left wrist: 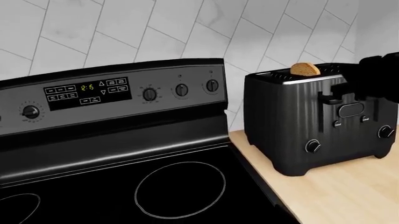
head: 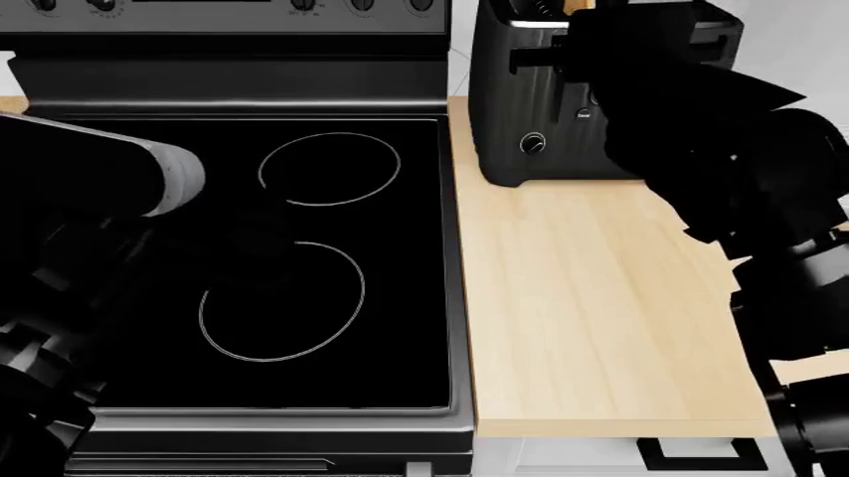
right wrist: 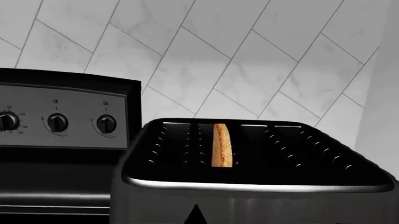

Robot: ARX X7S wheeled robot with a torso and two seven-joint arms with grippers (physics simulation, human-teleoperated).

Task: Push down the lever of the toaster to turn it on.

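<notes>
The black ribbed toaster (left wrist: 293, 126) stands on the wooden counter to the right of the stove. It also shows in the head view (head: 511, 109) and in the right wrist view (right wrist: 249, 200). A slice of bread (left wrist: 305, 69) stands up out of a slot (right wrist: 221, 144). Its front has two silver-ringed knobs (left wrist: 313, 146) and a rounded centre panel (left wrist: 352, 109). My right gripper (left wrist: 335, 95) is against the upper front of the toaster, at its left lever slot. Only one dark tip of the right gripper (right wrist: 195, 215) shows, so it looks shut. My left arm (head: 93, 179) hovers over the stovetop with its gripper lost against the black glass.
The black glass stovetop (head: 318, 298) with ring burners fills the left. The stove's control panel (left wrist: 112, 93) with knobs and a clock stands at the back. The wooden counter (head: 597, 318) runs from the toaster to the front edge. A white tiled wall (right wrist: 249, 56) is behind.
</notes>
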